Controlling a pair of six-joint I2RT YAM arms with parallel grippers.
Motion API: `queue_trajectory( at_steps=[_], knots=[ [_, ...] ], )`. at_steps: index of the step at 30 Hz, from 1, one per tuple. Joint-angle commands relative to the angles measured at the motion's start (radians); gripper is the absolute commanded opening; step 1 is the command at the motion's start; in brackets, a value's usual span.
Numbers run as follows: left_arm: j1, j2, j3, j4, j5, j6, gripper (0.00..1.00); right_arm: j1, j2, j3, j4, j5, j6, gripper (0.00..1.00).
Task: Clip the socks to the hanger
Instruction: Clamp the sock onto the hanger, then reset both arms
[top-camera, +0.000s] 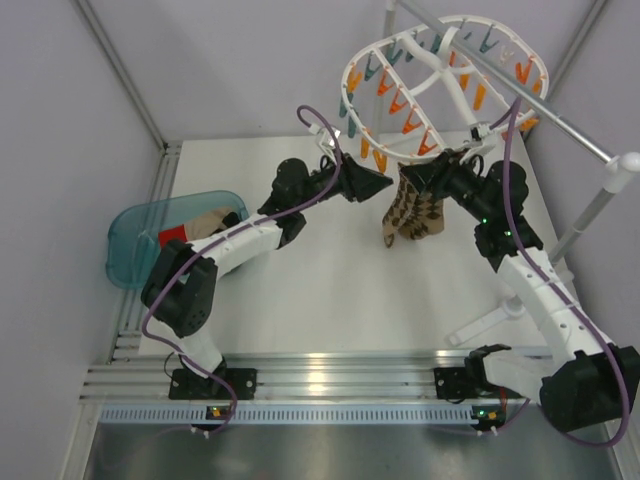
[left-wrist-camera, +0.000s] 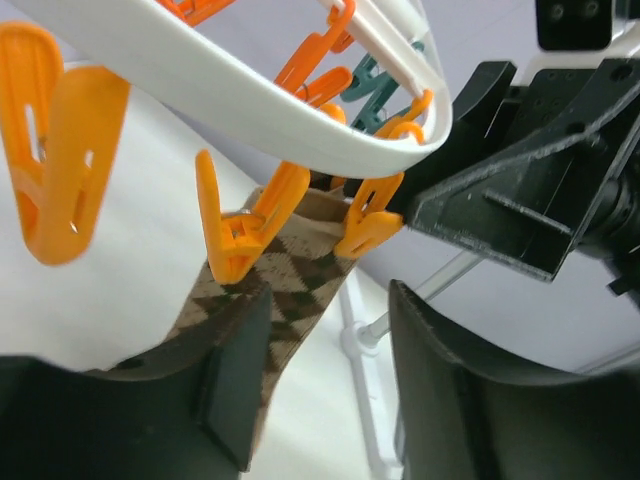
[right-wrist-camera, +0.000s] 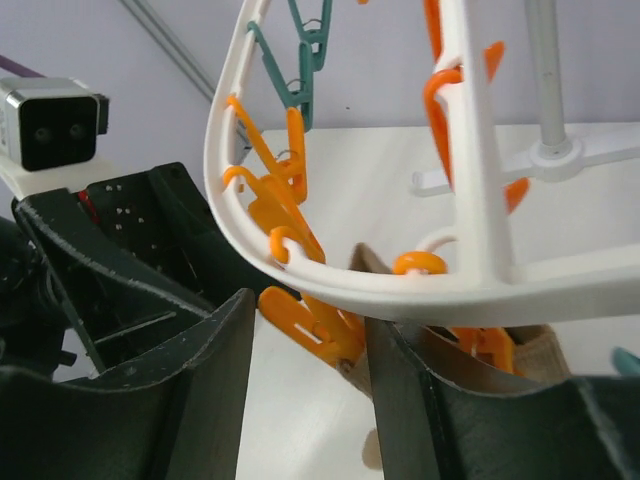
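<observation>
Retreating worries me: left gripper (left-wrist-camera: 325, 300) and right gripper (right-wrist-camera: 310, 320) gape half-open, empty. Either may tug the sock (top-camera: 415, 212) off its clip (left-wrist-camera: 240, 232).

The hanger (left-wrist-camera: 250, 92) is smooth, glossy white plastic, and its orange clips (left-wrist-camera: 243, 232) are glossy plastic too. The sock (top-camera: 415, 210) is soft knitted cloth, matt. The table (top-camera: 330, 290) looks matt white. At nine o'clock in the top view a bin (top-camera: 128, 245) is translucent blue plastic. At six o'clock the rail (top-camera: 330, 375) is shiny brushed metal.
</observation>
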Motion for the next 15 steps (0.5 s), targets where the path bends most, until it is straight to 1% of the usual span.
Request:
queue_trajectory(
  at_steps=[1,3,4,5,6,7,8,9,10,11,12,13,14,15],
  knots=[
    [-0.002,-0.081,-0.014,-0.041,-0.01,0.119,0.6,-0.048,-0.047,0.018,-0.014,0.019,-0.024,0.47],
    [-0.001,-0.105,-0.029,-0.118,-0.024,0.16,0.63,-0.07,-0.055,0.016,-0.037,0.022,-0.027,0.47],
    [0.002,-0.136,-0.035,-0.146,-0.022,0.21,0.64,-0.091,-0.059,0.016,-0.045,0.022,-0.032,0.47],
    [0.002,-0.151,-0.041,-0.175,-0.028,0.238,0.76,-0.102,-0.069,0.018,-0.056,0.022,-0.036,0.47],
    [0.004,-0.171,-0.046,-0.218,-0.048,0.267,0.8,-0.113,-0.075,0.018,-0.063,0.022,-0.052,0.48],
    [0.005,-0.189,-0.049,-0.303,-0.059,0.328,0.86,-0.133,-0.082,0.018,-0.079,0.019,-0.059,0.48],
    [0.007,-0.22,-0.046,-0.357,-0.07,0.361,0.94,-0.143,-0.092,0.018,-0.088,0.017,-0.068,0.49],
    [0.01,-0.234,-0.037,-0.406,-0.096,0.39,0.98,-0.154,-0.098,0.021,-0.097,0.014,-0.082,0.49],
    [0.019,-0.245,-0.031,-0.454,-0.107,0.436,0.98,-0.173,-0.104,0.021,-0.106,0.01,-0.09,0.51],
    [0.025,-0.266,-0.023,-0.553,-0.125,0.452,0.98,-0.18,-0.115,0.022,-0.12,0.004,-0.096,0.53],
    [0.033,-0.271,0.0,-0.603,-0.172,0.478,0.98,-0.188,-0.119,0.024,-0.129,-0.006,-0.114,0.55],
    [0.047,-0.272,0.023,-0.67,-0.201,0.49,0.98,-0.199,-0.125,0.027,-0.133,-0.01,-0.122,0.6],
    [0.054,-0.257,0.05,-0.816,-0.223,0.504,0.98,-0.203,-0.138,0.028,-0.171,-0.016,-0.133,0.62],
    [0.064,-0.242,0.121,-0.904,-0.243,0.519,0.98,-0.206,-0.145,0.028,-0.183,-0.018,-0.156,0.66]
  ],
)
